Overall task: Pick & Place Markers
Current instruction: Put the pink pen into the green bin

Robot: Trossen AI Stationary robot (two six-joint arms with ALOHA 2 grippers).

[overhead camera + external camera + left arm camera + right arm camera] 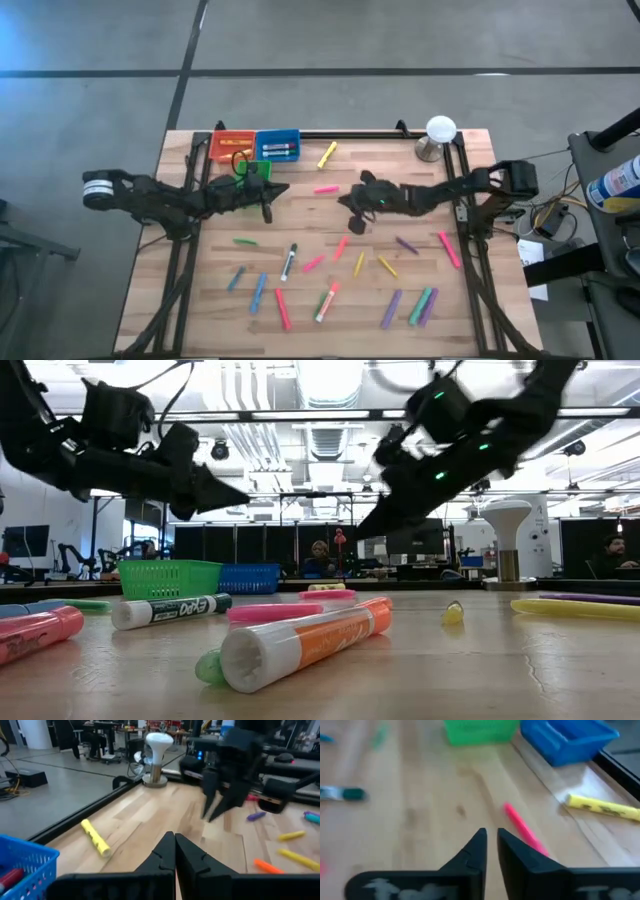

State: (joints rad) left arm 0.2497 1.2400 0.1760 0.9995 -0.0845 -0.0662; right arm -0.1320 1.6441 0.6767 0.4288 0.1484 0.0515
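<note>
While slightly parted | right fingers [491, 851] | just beside pink marker [525, 833]

More than one piece of lettering lies within my reach of sight: the white-barrelled marker [170, 611] lying on my table [520, 660], seen from the low view, carries dark print along its barrel that appears to read "EXPO", though its letters are not fully clear. The yellow marker [603, 807] in my right wrist view bears dark printed marks along its side, too blurred to read. The orange marker [305, 643] nearest the low camera shows no legible wording.
</note>
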